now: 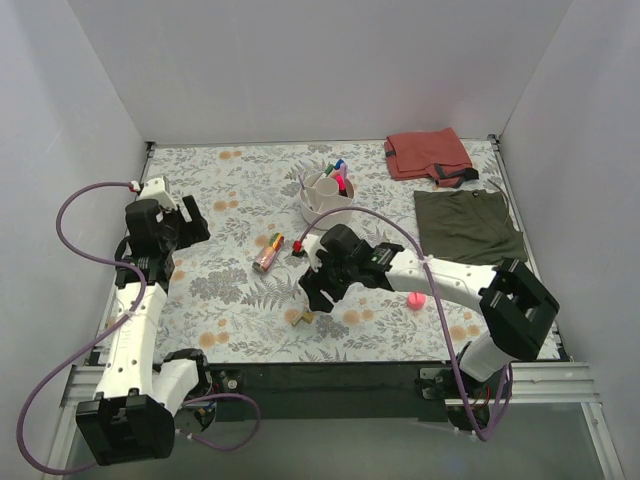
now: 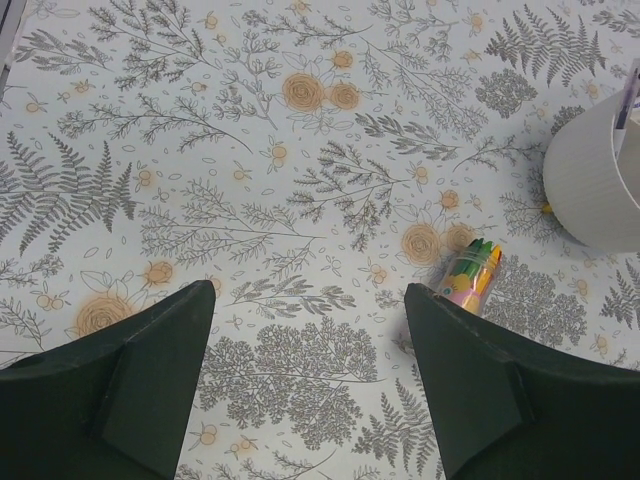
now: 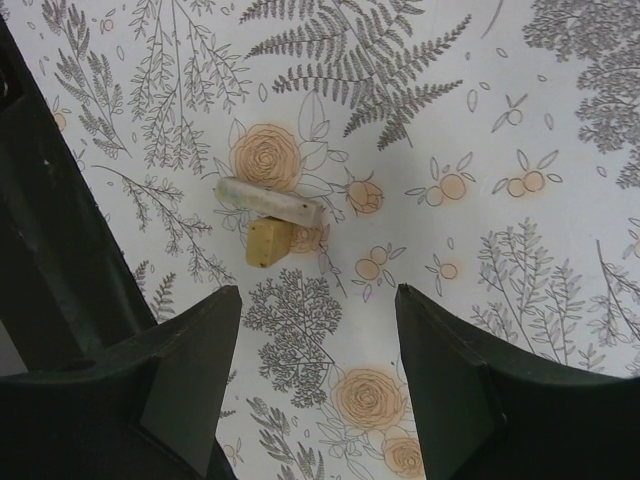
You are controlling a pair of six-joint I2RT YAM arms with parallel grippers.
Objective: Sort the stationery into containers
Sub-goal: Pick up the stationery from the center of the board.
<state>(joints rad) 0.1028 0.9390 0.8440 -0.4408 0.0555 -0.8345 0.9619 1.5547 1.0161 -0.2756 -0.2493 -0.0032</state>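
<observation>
Floral worktop (image 1: 230, 300): white bowl (image 1: 312, 208) holds a few pens (image 1: 338, 172); patterned tube (image 1: 268, 253), pink ball (image 1: 415, 299) and tan bit (image 3: 268, 242) lie loose. Left fingers (image 2: 140, 400) and right fingers (image 3: 450, 370) spread wide, empty.

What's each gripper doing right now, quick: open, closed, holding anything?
Left gripper: open, holding nothing.
Right gripper: open, holding nothing, near the tan bit.

No readable text; patterned tube (image 2: 468, 275) print too blurred, perhaps lettering.
</observation>
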